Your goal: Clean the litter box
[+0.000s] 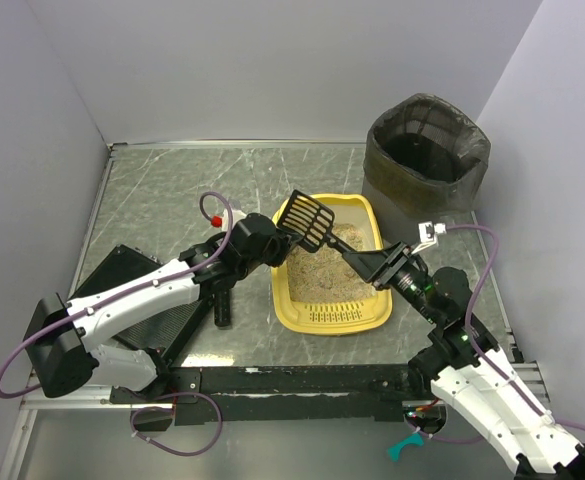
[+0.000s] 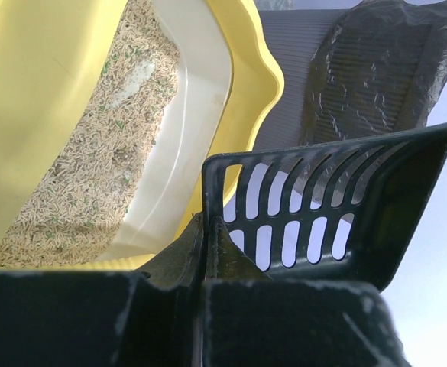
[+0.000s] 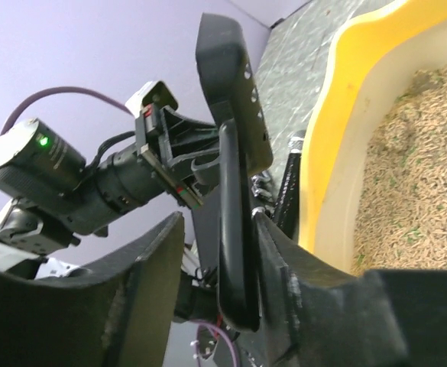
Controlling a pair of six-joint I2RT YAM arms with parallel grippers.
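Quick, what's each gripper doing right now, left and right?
Left gripper: closed, holding the black scoop by its rim.
Right gripper: open, fingers either side of the scoop's handle, not clamped yet.

The litter box [image 1: 332, 318] is yellow, the litter [image 1: 327, 270] beige with green specks. The slotted scoop [image 1: 307, 220] is black, the bin [image 1: 412, 190] dark grey, the surface [image 1: 162, 200] grey with pale veins.

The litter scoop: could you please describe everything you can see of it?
The litter scoop is black plastic with a slotted, walled head and a slim handle. It hangs tilted above the litter box, looking empty. The left gripper pinches the head's rim; the handle sits between the fingers of the right gripper.
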